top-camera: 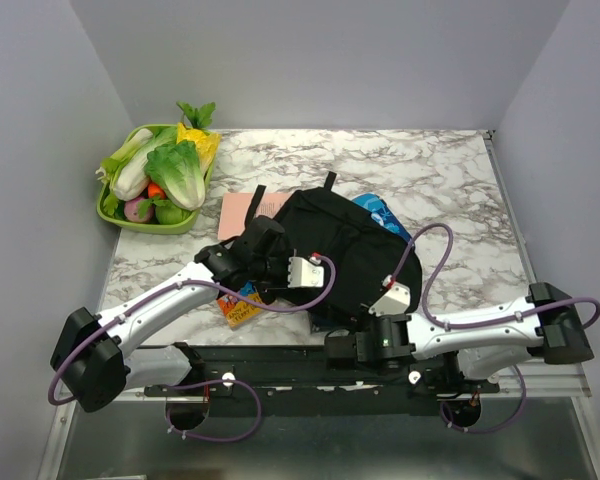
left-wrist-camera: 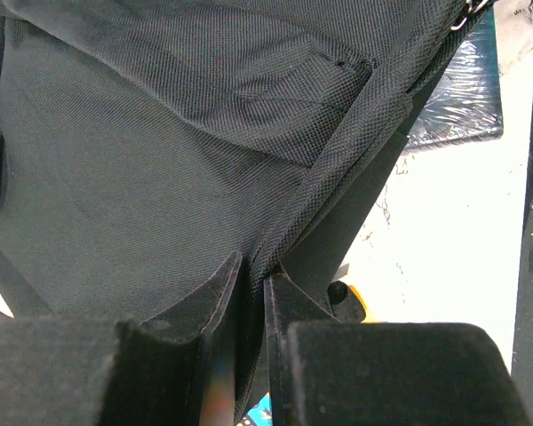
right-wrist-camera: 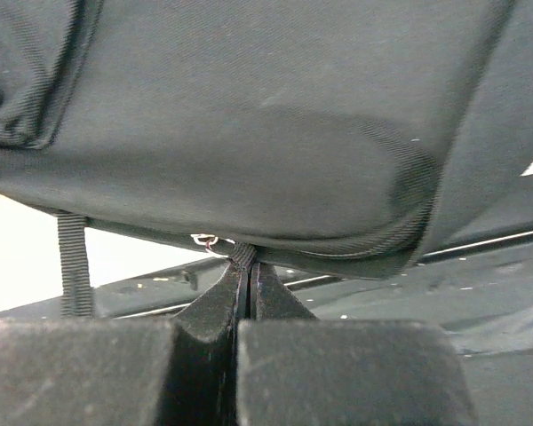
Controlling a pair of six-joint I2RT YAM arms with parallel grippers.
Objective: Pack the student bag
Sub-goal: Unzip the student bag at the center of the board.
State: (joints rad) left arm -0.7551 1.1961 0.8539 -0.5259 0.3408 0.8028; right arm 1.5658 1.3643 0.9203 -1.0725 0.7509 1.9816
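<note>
My left hand (left-wrist-camera: 253,277), nearly closed, pinches a seam of the bag (left-wrist-camera: 115,177); my right hand (right-wrist-camera: 247,271) clamps its zipper tab (right-wrist-camera: 242,256). Only overhead shows the tray (top-camera: 108,213); the book (top-camera: 240,306) lettering is unreadable.

The top external camera hangs high above and behind the arm bases, tilted down and forward. It takes in the whole white, grey-veined marble tabletop (top-camera: 440,170), from the near edge to the green plastic tray (top-camera: 107,213) at the far left corner. The left wrist camera sits just behind the left gripper (left-wrist-camera: 253,277) and looks along its fingers, so close that the large floppy black fabric backpack (left-wrist-camera: 133,195) fills most of the frame, with a strip of tabletop on the right. The right wrist camera looks steeply down past the right gripper (right-wrist-camera: 246,268) at the backpack's lower edge, equally close. All three views share the backpack
</note>
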